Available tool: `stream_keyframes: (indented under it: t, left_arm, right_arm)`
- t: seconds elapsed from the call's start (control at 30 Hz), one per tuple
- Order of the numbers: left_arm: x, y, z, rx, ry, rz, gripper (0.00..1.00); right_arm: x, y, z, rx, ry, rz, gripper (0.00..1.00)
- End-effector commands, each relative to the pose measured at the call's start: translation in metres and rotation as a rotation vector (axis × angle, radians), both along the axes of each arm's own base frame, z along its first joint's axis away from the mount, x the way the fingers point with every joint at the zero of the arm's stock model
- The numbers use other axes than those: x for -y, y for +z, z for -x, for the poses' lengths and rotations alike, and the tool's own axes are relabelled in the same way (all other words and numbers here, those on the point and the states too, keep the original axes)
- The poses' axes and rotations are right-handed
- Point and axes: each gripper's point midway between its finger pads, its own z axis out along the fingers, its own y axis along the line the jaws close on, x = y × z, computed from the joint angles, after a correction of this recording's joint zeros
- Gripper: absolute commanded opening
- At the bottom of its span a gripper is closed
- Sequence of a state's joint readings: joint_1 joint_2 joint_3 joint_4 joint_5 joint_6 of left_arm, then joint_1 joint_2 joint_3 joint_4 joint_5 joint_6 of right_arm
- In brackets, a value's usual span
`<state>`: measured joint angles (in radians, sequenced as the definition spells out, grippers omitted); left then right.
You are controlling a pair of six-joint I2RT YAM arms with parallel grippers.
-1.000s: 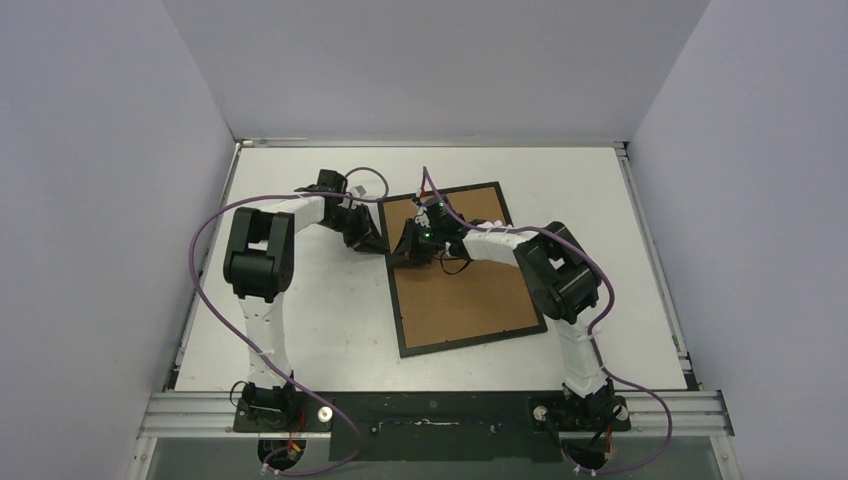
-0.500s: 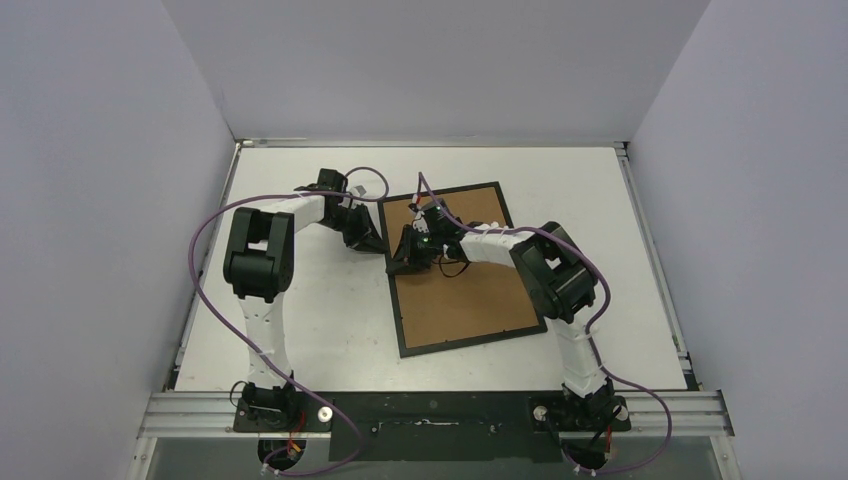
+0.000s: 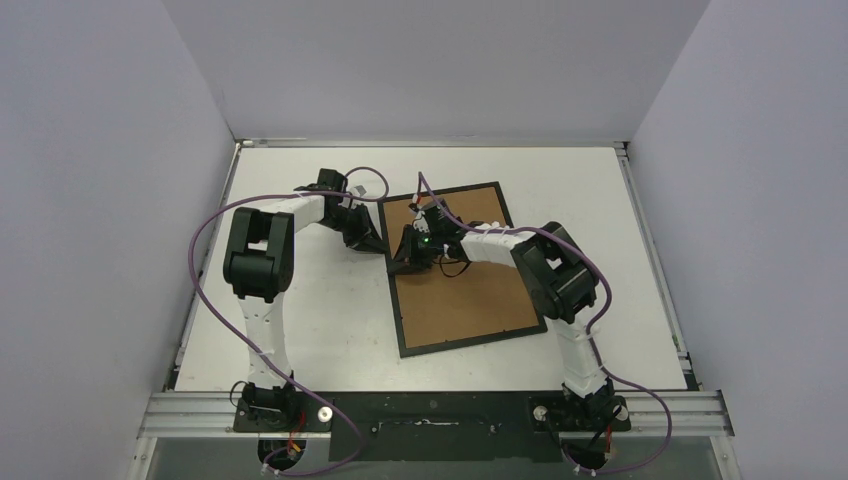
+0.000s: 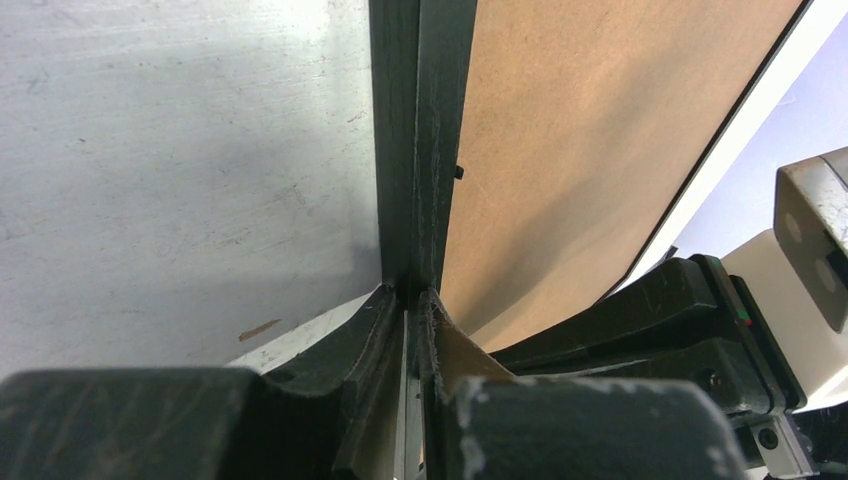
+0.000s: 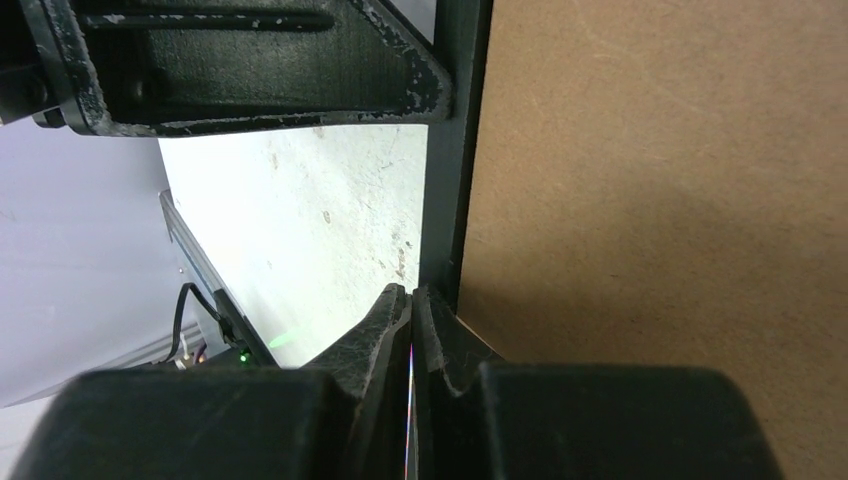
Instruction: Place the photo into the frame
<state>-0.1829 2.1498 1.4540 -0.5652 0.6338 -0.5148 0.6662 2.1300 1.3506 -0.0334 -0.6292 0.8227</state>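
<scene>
left gripper (image 4: 412, 292), reaching rightward, pinches the frame's (image 3: 470, 340) upper-left rail; right gripper (image 5: 411, 290), fingers together, tips down beside it.

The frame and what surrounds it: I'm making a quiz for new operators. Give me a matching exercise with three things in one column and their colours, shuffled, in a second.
Things:
1. frame
2. backing board
3. table

Colours:
A. brown
B. white
C. black

Pairs: 1-C; 2-A; 3-B
</scene>
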Motion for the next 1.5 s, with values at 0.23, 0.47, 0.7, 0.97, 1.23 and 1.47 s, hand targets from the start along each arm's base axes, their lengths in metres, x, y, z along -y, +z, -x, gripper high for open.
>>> stream_keyframes:
  t: [0.23, 0.47, 0.7, 0.97, 1.23, 1.47]
  left_arm:
    - [-0.037, -0.049, 0.025, -0.102, -0.004, -0.221, 0.08]
    - [-0.038, -0.05, 0.026, -0.105, -0.004, -0.226, 0.07]
    - [-0.037, -0.046, 0.024, -0.097, -0.005, -0.222, 0.07]
    - [-0.017, 0.006, -0.015, 0.064, 0.014, -0.033, 0.11]
    - [-0.015, 0.068, -0.066, 0.24, 0.127, 0.149, 0.3]
    - [-0.014, 0.048, -0.093, 0.204, 0.164, 0.136, 0.32]
  right_arm:
    - [0.055, -0.06, 0.008, -0.072, -0.076, 0.229, 0.0]
    - [0.071, -0.075, 0.013, -0.103, -0.105, 0.311, 0.0]
    - [0.096, -0.096, 0.028, -0.037, -0.038, 0.451, 0.0]
    - [0.057, 0.003, -0.036, 0.181, -0.1, 0.148, 0.0]
    - [-0.001, 0.078, -0.092, 0.215, -0.185, -0.114, 0.0]
    - [-0.02, 0.063, -0.112, 0.164, -0.221, -0.145, 0.0]
